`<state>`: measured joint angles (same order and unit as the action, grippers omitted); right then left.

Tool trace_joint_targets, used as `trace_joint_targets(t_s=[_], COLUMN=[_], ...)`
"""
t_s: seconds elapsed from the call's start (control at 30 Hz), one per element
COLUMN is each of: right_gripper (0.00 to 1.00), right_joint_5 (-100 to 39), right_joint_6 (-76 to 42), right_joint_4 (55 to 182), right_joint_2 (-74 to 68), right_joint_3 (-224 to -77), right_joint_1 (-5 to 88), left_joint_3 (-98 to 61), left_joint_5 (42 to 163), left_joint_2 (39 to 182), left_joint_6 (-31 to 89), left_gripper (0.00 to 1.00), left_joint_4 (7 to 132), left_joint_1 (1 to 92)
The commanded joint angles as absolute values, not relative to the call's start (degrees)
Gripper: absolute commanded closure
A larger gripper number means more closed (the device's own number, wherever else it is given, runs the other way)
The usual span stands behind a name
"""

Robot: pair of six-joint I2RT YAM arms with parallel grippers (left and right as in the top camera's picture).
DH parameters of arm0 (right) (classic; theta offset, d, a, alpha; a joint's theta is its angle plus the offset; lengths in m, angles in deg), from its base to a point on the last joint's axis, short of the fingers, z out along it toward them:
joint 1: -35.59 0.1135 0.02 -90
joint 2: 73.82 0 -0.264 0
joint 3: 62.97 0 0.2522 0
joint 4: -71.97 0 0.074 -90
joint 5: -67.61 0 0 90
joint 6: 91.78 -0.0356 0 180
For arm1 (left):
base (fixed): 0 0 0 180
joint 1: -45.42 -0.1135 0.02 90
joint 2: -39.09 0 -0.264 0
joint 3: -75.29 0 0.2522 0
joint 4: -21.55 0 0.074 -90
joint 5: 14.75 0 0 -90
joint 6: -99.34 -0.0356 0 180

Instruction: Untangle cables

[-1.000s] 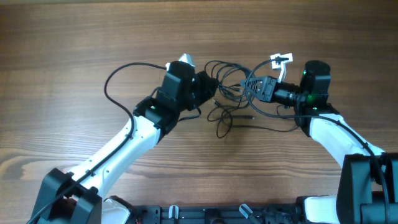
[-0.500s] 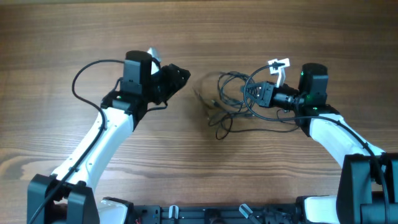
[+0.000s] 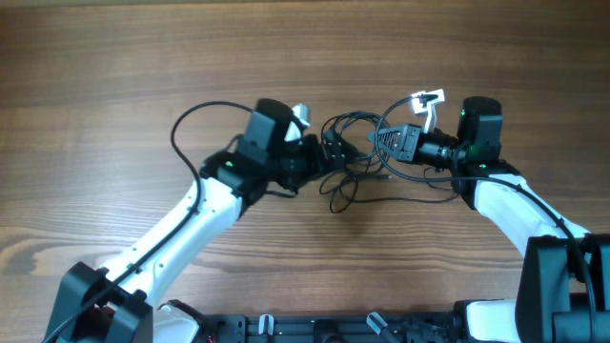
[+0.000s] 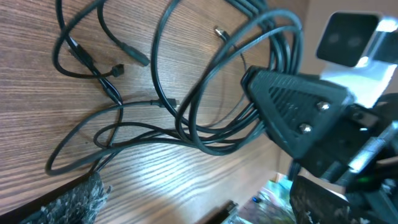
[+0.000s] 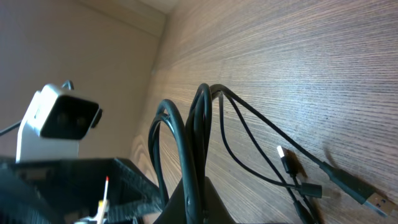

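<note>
The cables [image 3: 360,162] are thin black cords tangled at the table's middle, with loose ends trailing toward the front. My right gripper [image 3: 389,142] is shut on a bunch of cable loops [image 5: 194,134], which run up from between its fingers. Small plugs [image 5: 291,167] lie on the wood beside them. My left gripper [image 3: 335,152] is open at the tangle's left edge. In the left wrist view its fingertips [image 4: 74,200] stand wide apart. The cable loops [image 4: 186,118] lie just ahead, reaching to the right gripper's body [image 4: 297,112].
The tabletop [image 3: 114,67] is brown wood. A thicker black wire [image 3: 195,122] arcs out from the left arm. A white-cased camera [image 3: 426,98] sticks up by the right gripper. The arm bases stand at the front edge [image 3: 315,329].
My left gripper was shut at the tangle, swung away left while opening, and is now back at the tangle's left edge, open. The right gripper has kept its hold and barely moved.
</note>
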<state>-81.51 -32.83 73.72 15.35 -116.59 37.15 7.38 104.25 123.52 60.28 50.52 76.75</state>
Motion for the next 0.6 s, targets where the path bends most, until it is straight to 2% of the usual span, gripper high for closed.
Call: trace_joint_targets(t_s=[0.0,0.1,0.33,0.37,0.47,0.57], right_gripper=[0.96,0.96,0.96,0.96,0.96,0.95], right_joint_5=[-82.2,-84.0,-88.5,-88.5,-89.0,-88.9], right_joint_6=[-35.4,-39.2,-44.9,-45.5,-45.5,-45.0], right_joint_4=[73.4,73.4,74.7,74.9,75.0,75.5], right_joint_2=[15.9,15.9,15.9,15.9,15.9,15.9], right_joint_3=[-116.7,-116.7,-116.7,-116.7,-116.7,-116.7], right_joint_1=[37.0,37.0,37.1,37.1,37.1,37.1], left_joint_3=[7.2,7.2,7.2,7.2,7.2,7.2], left_joint_5=[94.4,91.1,90.5,90.5,90.3,90.1], left_joint_2=[122.8,124.7,129.4,130.0,131.5,132.3], left_joint_6=[68.5,75.8,83.6,83.6,83.5,83.5], left_gripper=[0.11,0.16,0.16,0.23,0.64,0.96], left_joint_4=[50.4,50.0,38.9,37.9,38.8,40.3], left_joint_1=[80.2,81.8,82.1,82.1,82.1,81.7])
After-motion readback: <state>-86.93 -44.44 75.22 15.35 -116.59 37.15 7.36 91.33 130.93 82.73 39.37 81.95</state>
